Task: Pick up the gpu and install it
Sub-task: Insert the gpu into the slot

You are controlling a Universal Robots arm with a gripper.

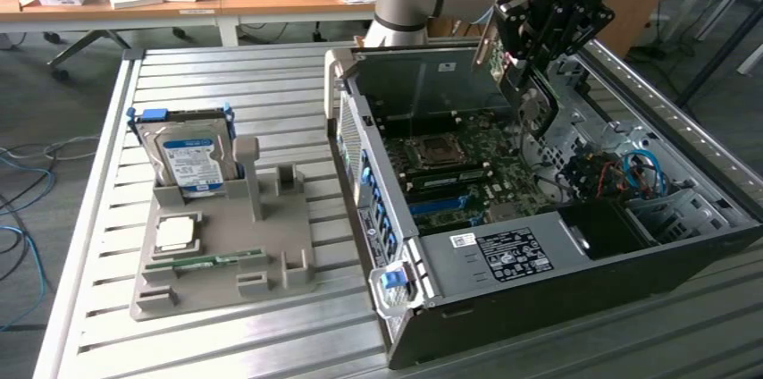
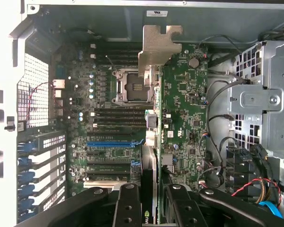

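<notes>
The gpu [image 1: 532,106] hangs upright over the far side of the open computer case [image 1: 573,307], with my gripper [image 1: 533,59] shut on its top edge. In the wrist view I see the gpu [image 2: 157,52] edge-on. Its silver bracket points away from me, and the thin board runs back between my two black fingers [image 2: 128,203]. The gripper [image 2: 154,201] clamps the card from both sides. The card floats above the green motherboard [image 2: 184,109], beside the bare processor socket [image 2: 132,90]. Its long edge lies crosswise to the blue slot [image 2: 111,143].
A grey holder [image 1: 227,254] stands on the slatted metal table at the exterior view's left. It carries a silver hard drive with a blue label [image 1: 191,160], a square chip [image 1: 177,233] and a green memory stick [image 1: 214,261]. Cables and a drive cage [image 2: 260,104] crowd one side of the case.
</notes>
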